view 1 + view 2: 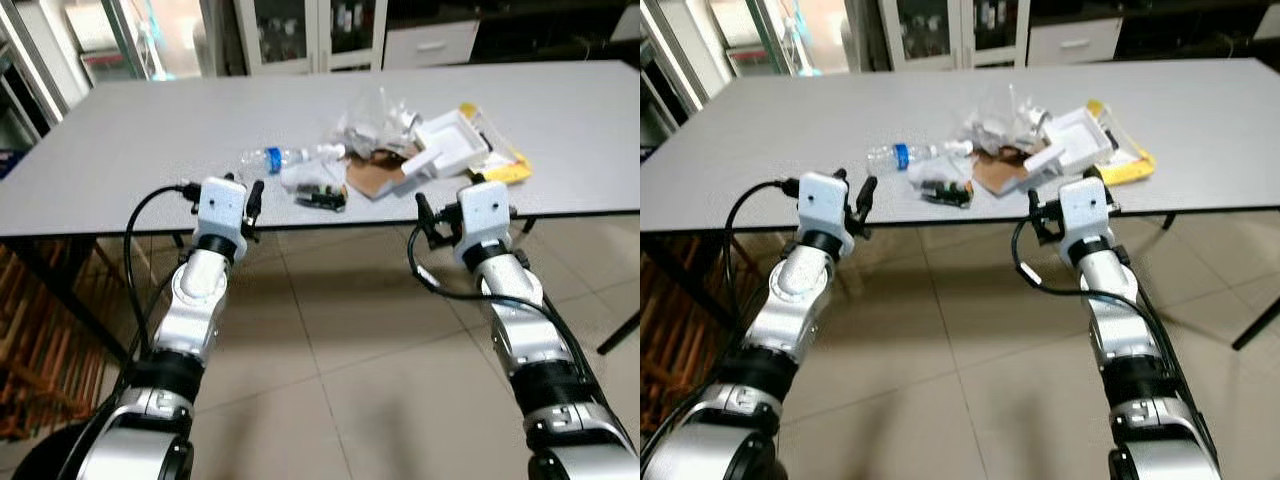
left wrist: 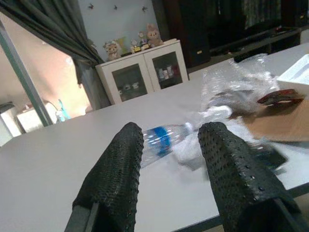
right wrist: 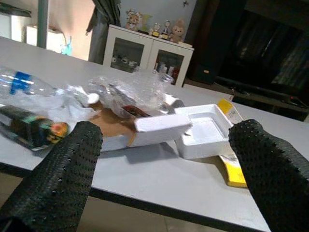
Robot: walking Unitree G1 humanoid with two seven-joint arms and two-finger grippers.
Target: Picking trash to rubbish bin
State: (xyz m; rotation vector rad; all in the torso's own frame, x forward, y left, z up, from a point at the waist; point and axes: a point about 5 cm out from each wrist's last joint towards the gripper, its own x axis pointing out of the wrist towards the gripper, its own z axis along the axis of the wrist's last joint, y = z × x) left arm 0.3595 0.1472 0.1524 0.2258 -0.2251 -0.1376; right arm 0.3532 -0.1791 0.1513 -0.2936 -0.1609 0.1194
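- Grey laminate forms the top of a long table (image 1: 130,140), seen from the head views; a litter pile lies near its front edge, right of the middle.
- In that pile are seen a clear plastic bottle (image 1: 272,157) with a blue label lying on its side, crumpled clear wrap (image 1: 370,125), a brown cardboard piece (image 1: 372,176), an open white foam box (image 1: 452,142), a yellow packet (image 1: 505,165) at the pile's right end, and a small dark wrapper (image 1: 322,198) closest to the front edge.
- Beige floor tiles (image 1: 330,340) are seen below the table, and white glass-door cabinets (image 1: 310,30) stand behind its far edge.
- Both arms are held just short of the front edge: the left gripper (image 1: 252,207) before the bottle, the right gripper (image 1: 428,222) before the foam box. Neither touches anything.
- From the left wrist view, the left gripper's fingers (image 2: 118,179) are parted and empty, with the bottle (image 2: 166,140) seen between them further along the table. A white cabinet (image 2: 145,72) with small figurines on top and a dark curtain (image 2: 53,24) are seen behind.
- From the right wrist view, the right gripper's fingers (image 3: 58,179) are spread wide and empty. The foam box (image 3: 205,130), cardboard (image 3: 113,125) and dark wrapper (image 3: 29,128) lie on the table ahead.
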